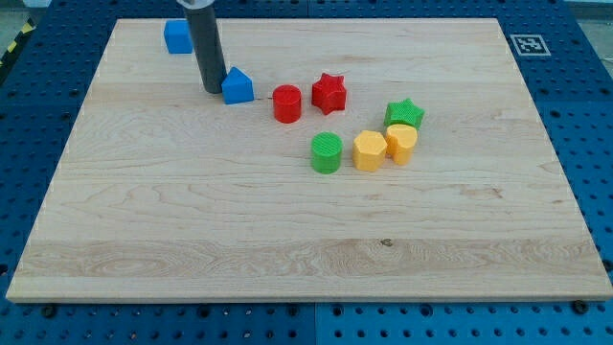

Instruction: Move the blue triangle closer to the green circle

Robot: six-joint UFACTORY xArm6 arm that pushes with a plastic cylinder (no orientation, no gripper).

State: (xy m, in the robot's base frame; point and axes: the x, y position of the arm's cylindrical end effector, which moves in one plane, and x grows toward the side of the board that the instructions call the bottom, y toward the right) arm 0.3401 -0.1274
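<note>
- Blue plastic is what I work on: the blue triangle (238, 86) sits in the upper left of the frame, with my tip (213, 89) just at its left side, touching or very nearly so.
- I carry no pincer, only a straight dark rod, so nothing opens or clamps; pushing is all I have.
- Green circle (327, 152) stands down and to the right of the triangle, near the frame's middle, beside a yellow hexagon-like block (370, 150).
- To do it well, I judge the push should run right and downward, so my tip wants to sit more at the triangle's upper left.
- A red cylinder (286, 103) lies close to that line; I should steer below it or risk shoving it along.
- The triangle's slanted faces may let it spin off my round rod, so a slow, centred push suits.
- Worktop (192, 240) is pale, smooth-grained wood; blocks look matte and should slide easily.
</note>
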